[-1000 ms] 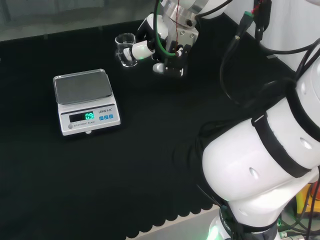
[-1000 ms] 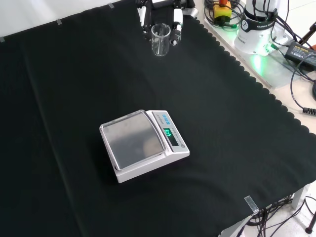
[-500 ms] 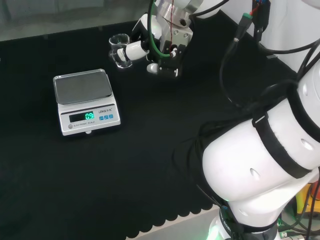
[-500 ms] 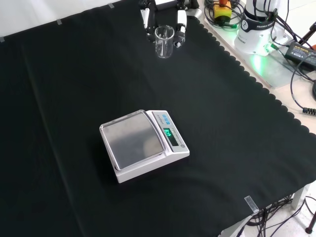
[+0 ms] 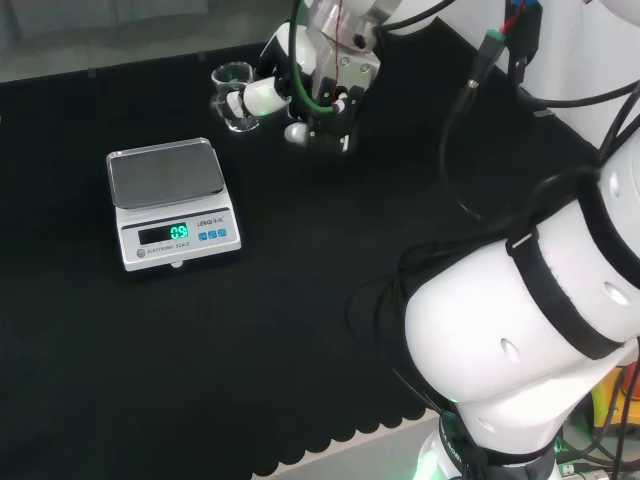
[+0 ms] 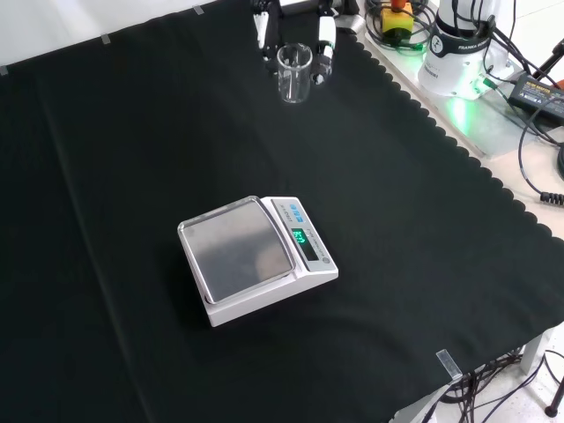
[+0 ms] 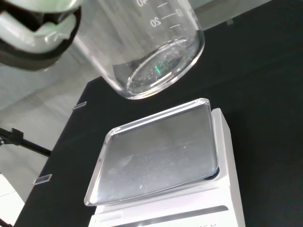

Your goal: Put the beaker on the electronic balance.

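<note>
Head view first: the hand (image 5: 300, 95) is up at the far end of the black cloth (image 5: 300, 300), with its fingers curled round a small clear beaker (image 5: 232, 95), so it's grasping it. The beaker sits up and to the right of the electronic balance (image 5: 170, 200), apart from it, not over the pan. The balance is a white box with a grey metal pan (image 5: 165, 172) on top and a green lit display on the side facing the camera. Nothing is on the pan. The big white shapes on the right are just the arm's own links (image 5: 520, 330).

Front view: the beaker (image 6: 294, 72) is way up near the top of the picture, upright, with white and black fingers (image 6: 324, 40) on either side of it. Whether it's touching the cloth or lifted a bit I can't tell from here. The balance (image 6: 257, 258) is in the middle of the cloth, well apart from the beaker, pan bare, display glowing green.

Wrist view: the beaker's round glass base (image 7: 156, 71) is close and large, with printed scale marks on its wall, and looks empty. A blurry white and black part of the hand (image 7: 38, 33) is right beside it. Past the base you see the balance's pan (image 7: 156, 156), shiny and a bit smudged, with the beaker's base clear of it, not touching.
</note>
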Robot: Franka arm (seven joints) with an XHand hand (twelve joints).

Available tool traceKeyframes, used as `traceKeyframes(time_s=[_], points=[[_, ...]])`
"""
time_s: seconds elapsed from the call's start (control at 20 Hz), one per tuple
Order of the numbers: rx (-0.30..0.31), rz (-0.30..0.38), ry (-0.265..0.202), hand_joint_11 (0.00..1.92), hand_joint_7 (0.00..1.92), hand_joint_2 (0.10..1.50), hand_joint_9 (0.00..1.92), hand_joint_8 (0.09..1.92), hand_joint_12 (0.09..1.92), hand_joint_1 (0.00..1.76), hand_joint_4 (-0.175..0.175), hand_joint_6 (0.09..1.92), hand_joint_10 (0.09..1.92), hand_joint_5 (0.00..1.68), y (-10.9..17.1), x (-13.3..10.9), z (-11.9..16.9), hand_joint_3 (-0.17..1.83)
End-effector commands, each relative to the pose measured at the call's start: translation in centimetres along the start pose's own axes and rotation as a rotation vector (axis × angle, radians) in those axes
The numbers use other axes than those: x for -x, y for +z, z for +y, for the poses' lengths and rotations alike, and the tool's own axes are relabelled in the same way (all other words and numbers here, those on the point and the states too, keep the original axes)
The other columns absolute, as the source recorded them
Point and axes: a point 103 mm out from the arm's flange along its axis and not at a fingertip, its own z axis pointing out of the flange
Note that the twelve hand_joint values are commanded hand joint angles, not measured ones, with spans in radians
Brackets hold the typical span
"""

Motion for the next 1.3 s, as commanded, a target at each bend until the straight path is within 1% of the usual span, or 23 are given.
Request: traceKeyframes(time_s=[0.05, 0.15, 0.2, 0.3, 0.4, 0.5, 0.65, 0.75, 0.8, 0.95, 1.0, 1.05, 1.15, 1.3], points=[[-0.012, -0.057, -0.018, 1.66, 1.64, 0.51, 1.77, 0.84, 0.70, 1.20, -0.175, 0.81, 0.68, 1.28, 3.0, -3.8, 2.6, 0.94], [-0.026, -0.054, -0.048, 1.66, 1.64, 0.51, 1.77, 0.84, 0.70, 1.20, -0.175, 0.81, 0.69, 1.28, 4.2, -4.4, 4.0, 0.94], [-0.026, -0.056, -0.050, 1.66, 1.64, 0.51, 1.78, 0.84, 0.70, 1.20, -0.175, 0.81, 0.69, 1.28, 4.7, -4.4, 4.8, 0.94], [-0.027, -0.041, -0.068, 1.66, 1.64, 0.51, 1.78, 0.84, 0.70, 1.20, -0.175, 0.81, 0.69, 1.28, 5.4, -4.1, 6.2, 0.94], [-0.026, -0.041, -0.086, 1.66, 1.64, 0.51, 1.78, 0.84, 0.70, 1.20, -0.175, 0.81, 0.69, 1.28, 6.0, -4.1, 8.0, 0.94], [-0.019, -0.025, -0.090, 1.65, 1.64, 0.51, 1.78, 0.84, 0.70, 1.20, -0.175, 0.81, 0.70, 1.28, 6.4, -3.8, 9.4, 0.94], [-0.018, 0.005, -0.079, 1.65, 1.64, 0.51, 1.78, 0.85, 0.71, 1.20, -0.175, 0.81, 0.70, 1.28, 7.3, -3.3, 11.0, 0.95], [-0.014, 0.012, -0.069, 1.65, 1.65, 0.51, 1.78, 0.85, 0.71, 1.20, -0.175, 0.81, 0.70, 1.28, 8.0, -3.4, 12.2, 0.95], [-0.016, 0.011, -0.064, 1.65, 1.65, 0.51, 1.77, 0.85, 0.71, 1.20, -0.175, 0.81, 0.71, 1.28, 8.5, -3.6, 12.9, 0.95], [0.006, 0.020, -0.030, 1.65, 1.65, 0.51, 1.77, 0.85, 0.71, 1.20, -0.175, 0.81, 0.71, 1.28, 9.8, -4.6, 15.0, 0.95], [0.015, 0.030, -0.023, 1.65, 1.65, 0.50, 1.77, 0.85, 0.71, 1.20, -0.175, 0.81, 0.71, 1.28, 10.1, -4.6, 15.5, 0.95], [0.017, 0.044, -0.020, 1.64, 1.65, 0.50, 1.77, 0.85, 0.71, 1.20, -0.175, 0.81, 0.71, 1.28, 10.6, -4.9, 16.0, 0.95], [0.028, 0.039, -0.025, 1.64, 1.65, 0.50, 1.77, 0.85, 0.71, 1.20, -0.175, 0.81, 0.72, 1.28, 11.9, -6.0, 17.2, 0.95], [0.050, 0.076, -0.030, 1.64, 1.65, 0.50, 1.77, 0.86, 0.72, 1.20, -0.175, 0.82, 0.72, 1.28, 13.4, -6.8, 18.6, 0.95]])
